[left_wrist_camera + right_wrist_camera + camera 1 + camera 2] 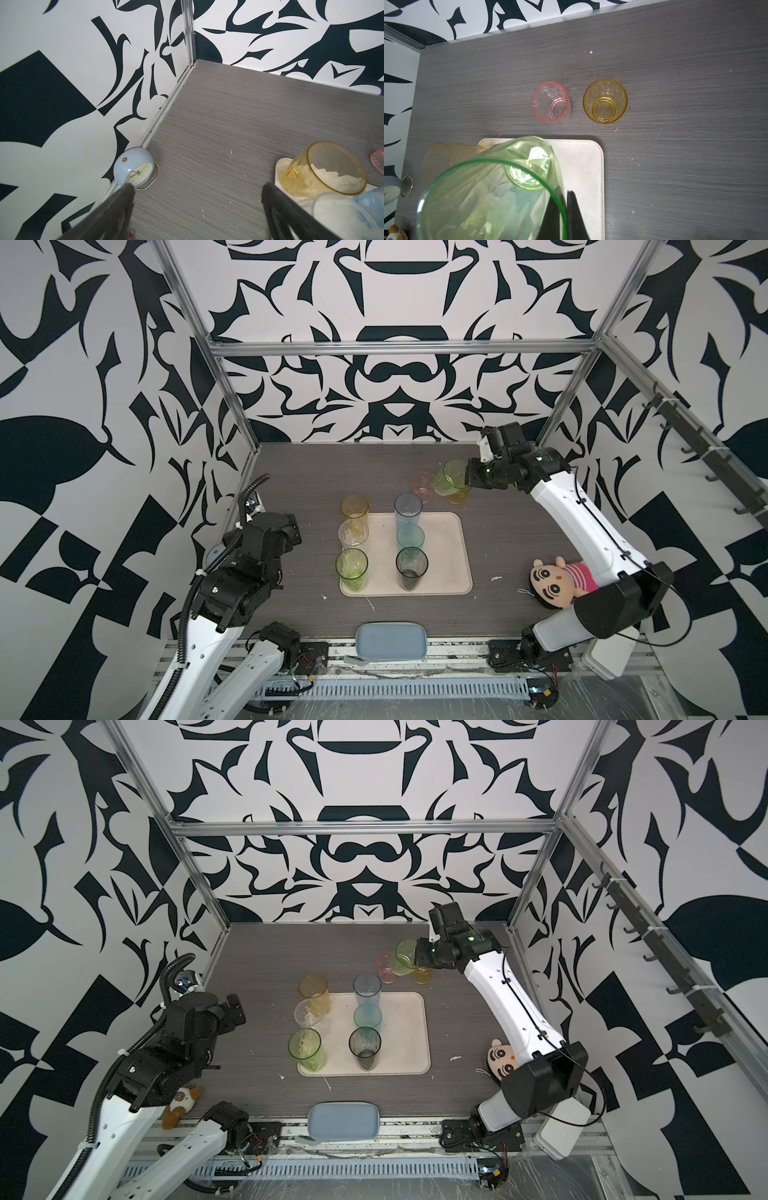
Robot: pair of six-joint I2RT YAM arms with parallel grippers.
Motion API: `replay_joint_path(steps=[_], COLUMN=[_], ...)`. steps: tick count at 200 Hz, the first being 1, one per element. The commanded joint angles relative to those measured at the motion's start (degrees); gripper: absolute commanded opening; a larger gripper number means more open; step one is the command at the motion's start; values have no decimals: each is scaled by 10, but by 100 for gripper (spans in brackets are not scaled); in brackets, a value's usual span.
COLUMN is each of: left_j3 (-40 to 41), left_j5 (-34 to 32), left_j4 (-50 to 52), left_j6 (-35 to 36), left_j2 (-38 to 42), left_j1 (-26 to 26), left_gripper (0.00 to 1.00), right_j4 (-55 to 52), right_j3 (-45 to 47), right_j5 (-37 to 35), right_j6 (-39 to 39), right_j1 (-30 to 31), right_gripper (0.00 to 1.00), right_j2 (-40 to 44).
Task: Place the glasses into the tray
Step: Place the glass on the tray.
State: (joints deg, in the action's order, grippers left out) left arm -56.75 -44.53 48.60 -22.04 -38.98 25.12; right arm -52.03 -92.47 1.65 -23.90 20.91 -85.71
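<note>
Right claw [563, 199] is clamped on the rim wall of the green glass [492, 187]. The outer finger [574, 216] is in plain sight; the inner one is seen only through the tinted wall. That glass is off the bench [316, 472], tilted, beyond the tray's [444, 556] far right corner. Its mouth is cut off by the wrist frame.

Left claw [197, 191] is wide open and empty, with its fingers [122, 199] well apart over bare bench. In both top views it is mostly hidden by its own wrist.

Six glasses stand upright in the tray, in two rows:
- left row: yellow glass [354, 510], clear glass [353, 533], second green glass [351, 568]
- right row: blue glass [408, 510], teal glass [410, 537], grey glass [411, 568]

The left row's bodies cover the tray rim from above. The left wrist view shows the yellow glass's base on the tray corner; the other two bases are hard to place.

Pink glass [549, 101] and amber glass [605, 101] stand upright on the bench past the tray, apart from each other. In both top views the held glass and claw cover most of the amber one.

Other items:
- doll [557, 576], partly under the right arm
- pad [390, 641], at the near edge
- clock [134, 168], against the left wall, partly behind a finger
- small toy [183, 1102], mostly under the left arm and hard to make out
</note>
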Motion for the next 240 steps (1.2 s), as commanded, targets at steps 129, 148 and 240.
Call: replay_joint_path(steps=[129,148,240], left_j3=[7,6,7], left_j5=[-4,-2,0], left_j4=[-4,-4,-4], left_j6=[-4,-4,-4], left_j2=[0,-1,0], left_j1=[-1,-2,-1], left_gripper=[100,100,99], right_j4=[30,61,111], right_j3=[139,165,205], right_j5=[-108,-101,-115], right_j6=[-17,-17,-17], right_j1=[81,81,81], right_gripper=[0,0,0], right_j2=[65,62,-2])
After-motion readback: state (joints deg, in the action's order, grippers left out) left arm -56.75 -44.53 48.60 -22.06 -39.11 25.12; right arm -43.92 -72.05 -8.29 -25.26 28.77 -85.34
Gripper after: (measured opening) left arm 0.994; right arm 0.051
